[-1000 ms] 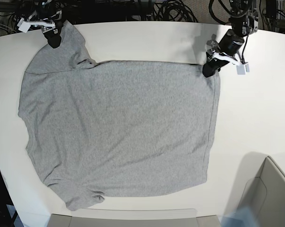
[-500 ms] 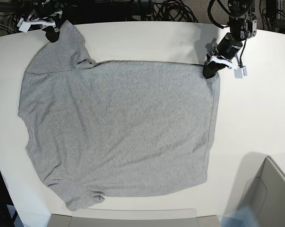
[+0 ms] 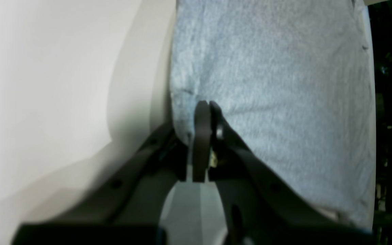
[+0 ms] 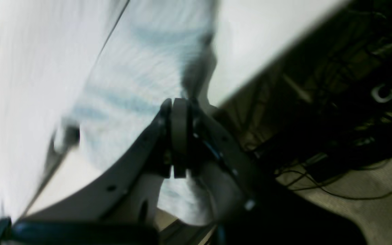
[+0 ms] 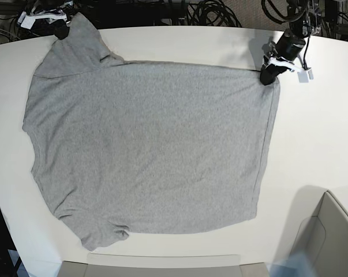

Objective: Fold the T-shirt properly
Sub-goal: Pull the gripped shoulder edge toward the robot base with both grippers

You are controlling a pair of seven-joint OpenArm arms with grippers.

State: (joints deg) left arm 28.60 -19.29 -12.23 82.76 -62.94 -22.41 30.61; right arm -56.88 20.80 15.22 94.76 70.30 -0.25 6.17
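Base view: the T-shirt (image 5: 145, 150) is spread flat over the bench (image 5: 318, 144). Its far corners are pinched by the clenched left gripper (image 5: 270, 74) and right gripper (image 5: 61, 29). Even, level tension should be applied.

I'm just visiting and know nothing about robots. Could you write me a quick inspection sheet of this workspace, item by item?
Surface: white table, rounded far edge.
Job's things: grey T-shirt spread flat, plain side up, not yet folded.
Clutter: a pale box at the near right corner; contents not visible.
Grippers: left gripper shut on a far corner of the shirt; right gripper shut on the sleeve.
Cables: black cables tangled behind the table.
Surroundings: dark floor beyond the table.
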